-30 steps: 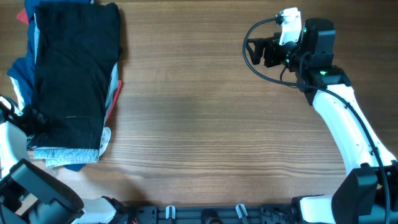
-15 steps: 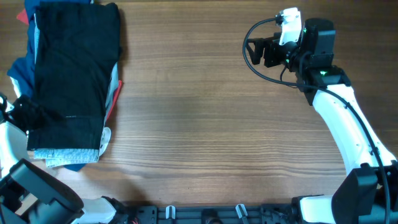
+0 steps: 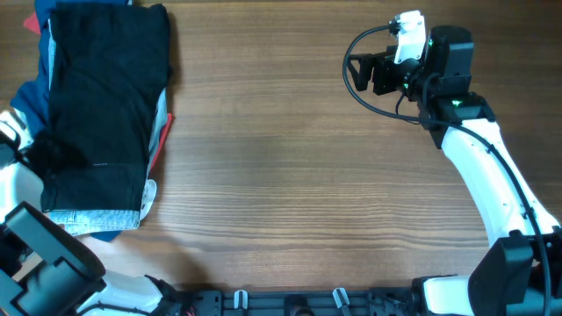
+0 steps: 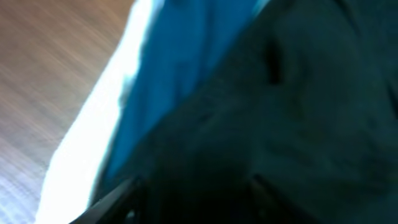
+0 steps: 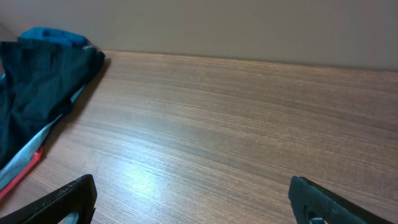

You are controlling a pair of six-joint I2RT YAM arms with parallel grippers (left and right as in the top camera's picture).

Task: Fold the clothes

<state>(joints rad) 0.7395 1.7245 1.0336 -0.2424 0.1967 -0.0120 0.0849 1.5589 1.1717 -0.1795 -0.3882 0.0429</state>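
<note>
Two arms, one garment: black shorts (image 3: 105, 96) laid out as a long dark strip at the far left of the wooden surface (image 3: 290, 175), topping a pile of light-blue denim shorts (image 3: 92, 217) and navy and red garments (image 3: 25, 101). Long axis running from the near edge toward the far edge, with the denim hem peeking out at the near end.

Moving over the strip's left border, close to that near end: the left hand (image 3: 53, 158), at the fabric's edge. Seen from the left wrist, blurred black cloth beside a band of blue, a white strip, bare wood and the fingertips, parted.

Parked well apart on the far right, across bare wood: the right hand (image 5: 193, 190), fingers spread wide, holding nothing, aimed back toward the pile.

Judged from the neat rectangle, well advanced in the fold, with little left beyond a last tidy.

Clearly nearer: the left arm, right at the cloth. Any further fold likely to bring the near end up along the length, and best started from that side rather than by a long reach from the right.

Worth watching: dragging the denim beneath along with the black layer.
</note>
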